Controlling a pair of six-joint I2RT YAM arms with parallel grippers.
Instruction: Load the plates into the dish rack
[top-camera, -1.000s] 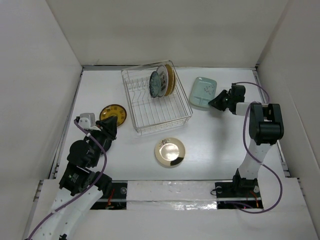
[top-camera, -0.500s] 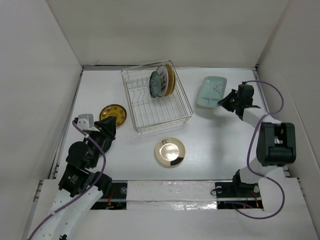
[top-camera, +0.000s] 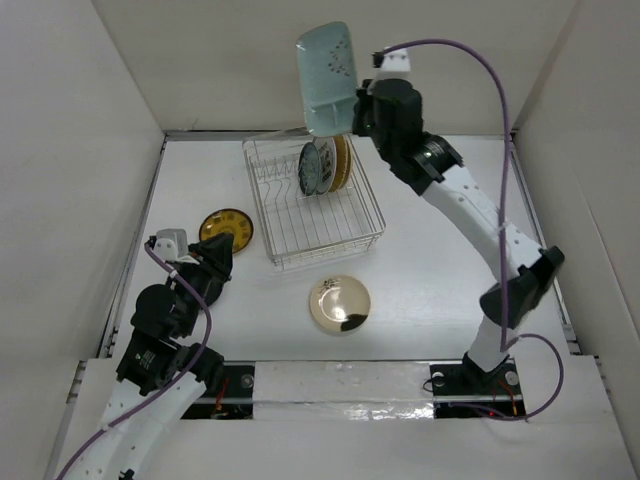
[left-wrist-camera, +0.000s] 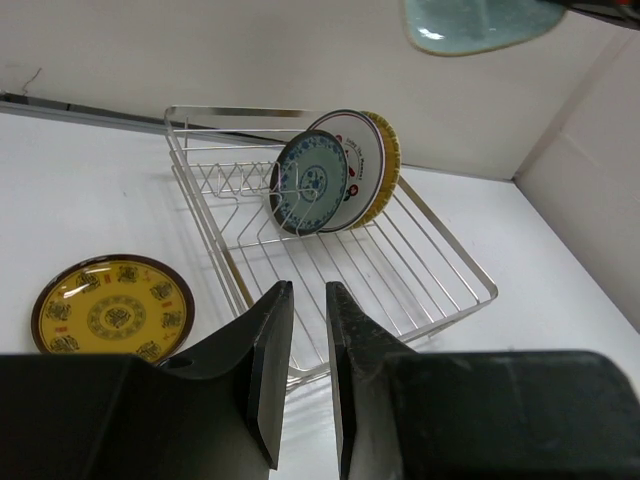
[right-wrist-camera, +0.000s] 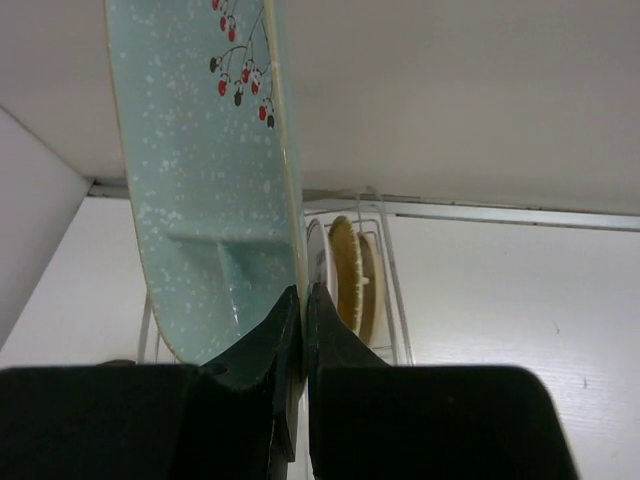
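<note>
My right gripper (top-camera: 352, 108) is shut on the right-hand edge of the pale green squarish dish (top-camera: 325, 75) and holds it upright, high above the dish rack (top-camera: 330, 248). In the right wrist view the dish (right-wrist-camera: 200, 200) stands on edge between my fingertips (right-wrist-camera: 302, 300). Four plates stand in the rack: a teal-patterned one (top-camera: 310, 168), a white one and two yellow-tan ones (top-camera: 343, 160). A yellow-and-dark-brown plate (top-camera: 226, 227) and a glossy cream plate (top-camera: 340, 304) lie on the table. My left gripper (top-camera: 222, 245) is empty, its jaws narrowly apart, beside the yellow plate (left-wrist-camera: 112, 310).
The rack (left-wrist-camera: 440, 300) sits at the back middle of the white table, its near slots without plates. White walls enclose the table on the left, back and right. The raised right arm reaches over the table's right half.
My right arm has lifted the pale green dish from the table at the right and swung it up and left, over the rack. The left arm has not moved.
</note>
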